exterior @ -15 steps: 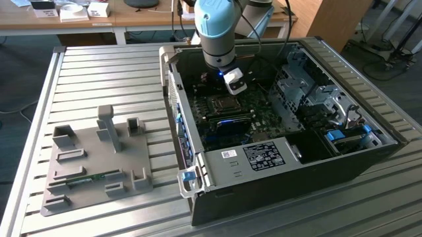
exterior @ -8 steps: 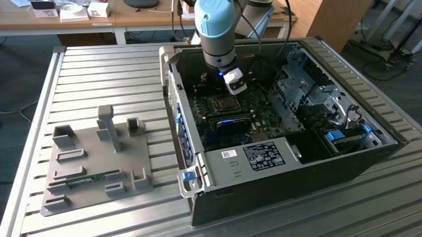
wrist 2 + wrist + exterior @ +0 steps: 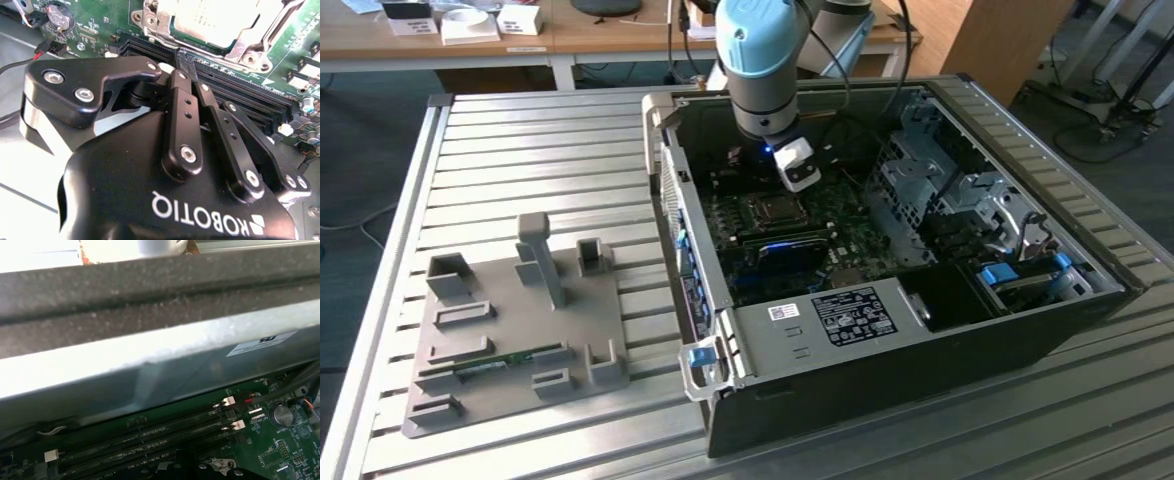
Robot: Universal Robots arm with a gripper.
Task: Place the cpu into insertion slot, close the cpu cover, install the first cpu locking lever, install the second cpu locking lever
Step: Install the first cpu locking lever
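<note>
Your gripper (image 3: 186, 61) hovered clenched and empty over the memory slots (image 3: 235, 90), beside the cpu (image 3: 215, 20), which seemed seated under the cpu cover (image 3: 250, 42).

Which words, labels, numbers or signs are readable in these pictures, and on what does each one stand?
White lettering on the body of the gripper: a maker's mark, seen upside down, not quoted here.
Large label and small white label on the computer case: too small to read.
White sticker on the case wall in the first wrist view: blurred.
White print on the motherboard: too small to read.
</note>
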